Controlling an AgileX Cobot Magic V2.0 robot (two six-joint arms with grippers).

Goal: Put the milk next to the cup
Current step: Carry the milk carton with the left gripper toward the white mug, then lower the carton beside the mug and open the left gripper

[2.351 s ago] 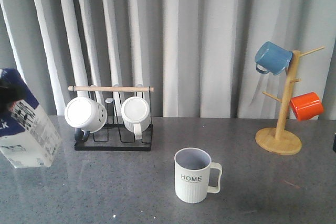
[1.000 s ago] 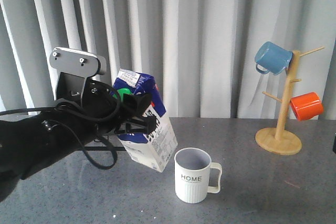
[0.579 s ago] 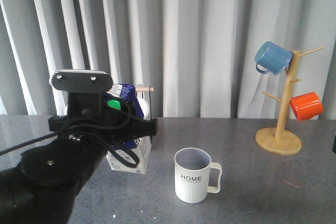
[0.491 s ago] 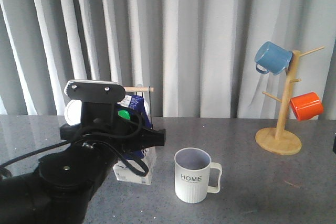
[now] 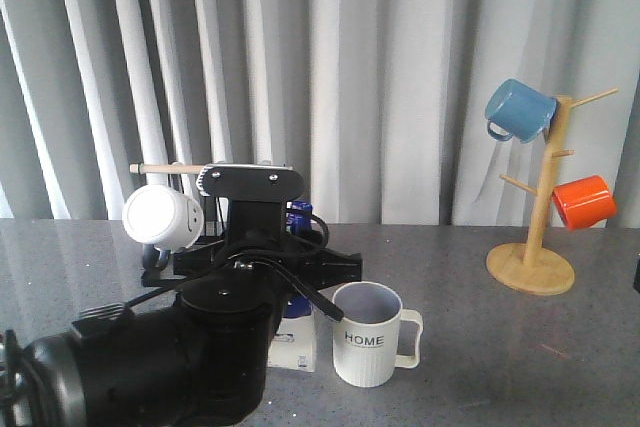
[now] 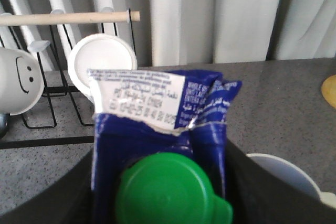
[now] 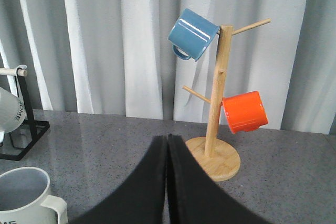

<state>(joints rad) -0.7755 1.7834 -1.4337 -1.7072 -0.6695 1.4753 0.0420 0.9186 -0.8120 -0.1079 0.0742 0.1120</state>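
Observation:
The milk carton (image 5: 297, 339) is mostly hidden behind my left arm in the front view; its white base shows just left of the cup (image 5: 368, 335), a cream ribbed mug marked "HOME". In the left wrist view the carton's blue gable top (image 6: 163, 114) and green cap (image 6: 168, 192) fill the space between my fingers, and the cup's rim (image 6: 278, 169) shows beside it. My left gripper (image 6: 163, 182) is shut on the milk carton. My right gripper (image 7: 167, 145) is shut and empty; the cup (image 7: 26, 195) lies to its side.
A black wire rack (image 5: 165, 272) with a wooden bar holds white mugs (image 5: 162, 218) behind the left arm. A wooden mug tree (image 5: 540, 217) at the right carries a blue mug (image 5: 518, 110) and an orange mug (image 5: 583, 201). Grey curtains hang behind the table.
My left arm has carried the milk carton rightward and down, from the left side to just left of the cup. The cup and right arm have not moved.

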